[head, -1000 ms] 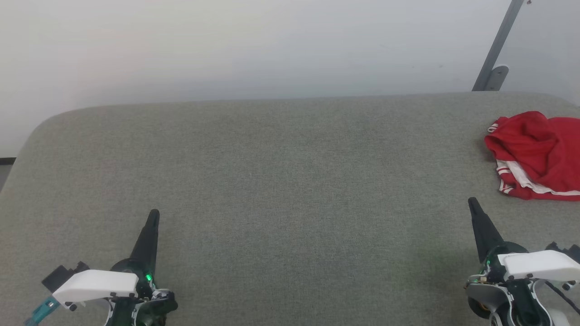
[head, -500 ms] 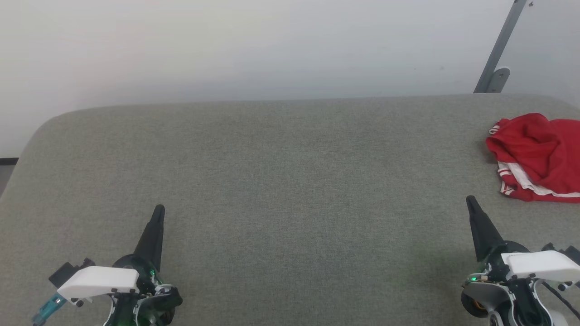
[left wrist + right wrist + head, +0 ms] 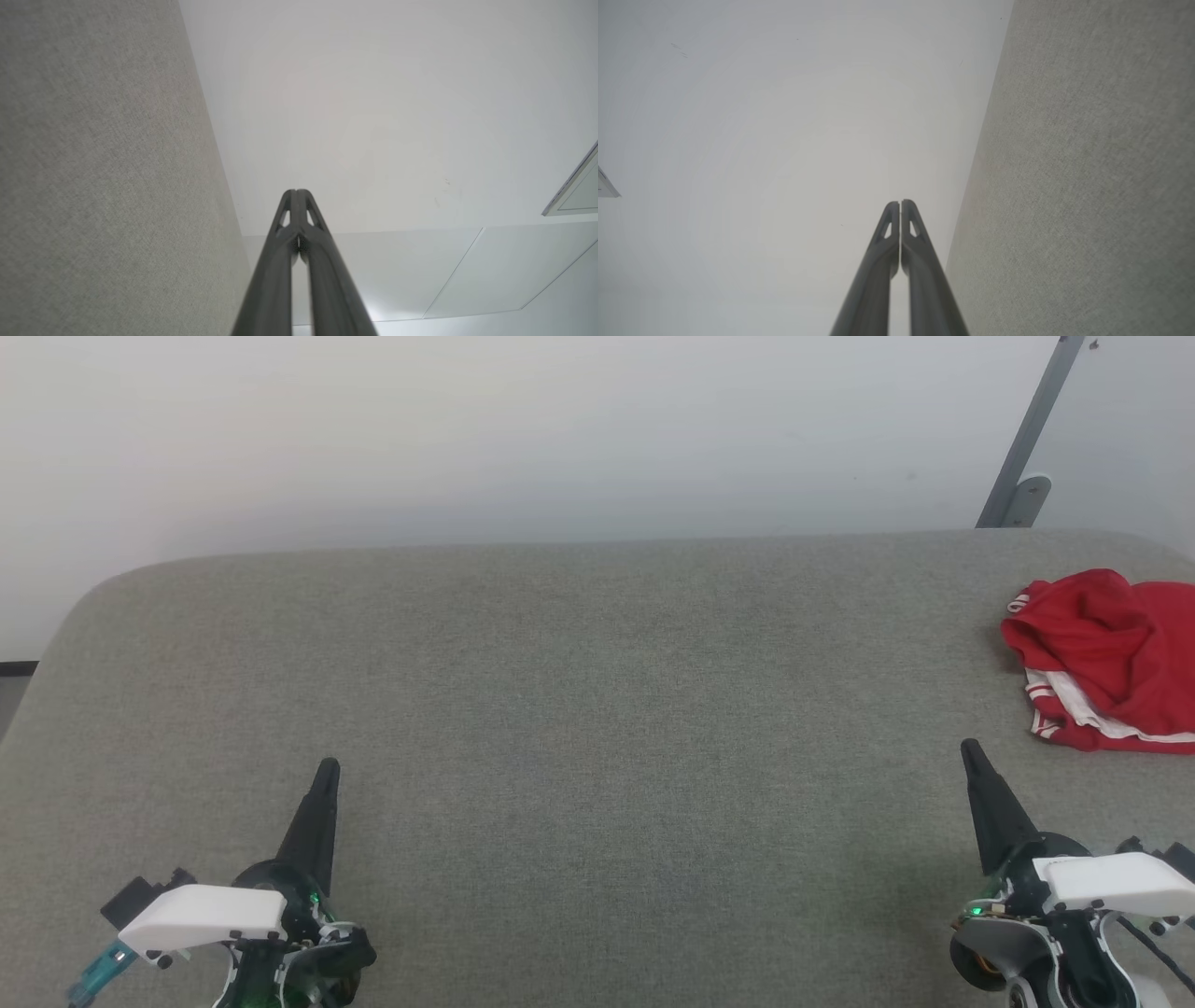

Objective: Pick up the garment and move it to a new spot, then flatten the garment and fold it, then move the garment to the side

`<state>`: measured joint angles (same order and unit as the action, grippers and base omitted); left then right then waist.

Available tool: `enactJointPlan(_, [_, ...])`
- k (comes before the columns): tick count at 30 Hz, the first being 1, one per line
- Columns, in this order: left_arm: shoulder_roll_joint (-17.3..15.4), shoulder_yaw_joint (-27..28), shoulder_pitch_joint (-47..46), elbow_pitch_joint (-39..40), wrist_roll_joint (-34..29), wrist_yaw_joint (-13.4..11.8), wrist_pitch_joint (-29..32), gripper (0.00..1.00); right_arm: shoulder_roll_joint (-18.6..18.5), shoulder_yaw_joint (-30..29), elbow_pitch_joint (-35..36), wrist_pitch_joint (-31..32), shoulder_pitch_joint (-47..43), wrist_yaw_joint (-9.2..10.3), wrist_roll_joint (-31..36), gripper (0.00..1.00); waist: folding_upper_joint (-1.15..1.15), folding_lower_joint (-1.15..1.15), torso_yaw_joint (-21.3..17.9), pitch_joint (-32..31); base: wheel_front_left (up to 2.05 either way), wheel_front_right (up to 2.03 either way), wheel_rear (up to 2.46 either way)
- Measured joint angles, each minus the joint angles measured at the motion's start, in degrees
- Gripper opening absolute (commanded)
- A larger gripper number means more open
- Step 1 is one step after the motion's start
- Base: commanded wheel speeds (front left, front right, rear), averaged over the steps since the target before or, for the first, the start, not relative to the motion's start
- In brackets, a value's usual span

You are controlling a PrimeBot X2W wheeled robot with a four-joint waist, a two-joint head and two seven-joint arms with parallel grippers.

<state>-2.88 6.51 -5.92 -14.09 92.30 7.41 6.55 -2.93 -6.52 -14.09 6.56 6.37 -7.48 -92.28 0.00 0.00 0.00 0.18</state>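
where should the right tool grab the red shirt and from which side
Probably the raised red fold of the garment, from above with the right tool, the nearer one; it is shut, so open it first. The garment lies bunched on the grey surface, and that hump offers loose cloth to pinch.

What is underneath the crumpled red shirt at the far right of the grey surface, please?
The red shirt lies bunched on the grey fabric surface, which shows all around its visible edges. Whatever is beneath its folds is covered, and its right part is cut off by the picture's edge.
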Motion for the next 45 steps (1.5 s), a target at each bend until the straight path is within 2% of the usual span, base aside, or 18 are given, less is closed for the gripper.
enactJointPlan(45, [0.0,0.0,0.0,0.0,0.0,0.0,0.0,0.00,0.0,0.0,0.0,0.0,0.0,0.00,0.0,0.00,0.00,0.00,0.0,0.0,0.00,0.00,0.00])
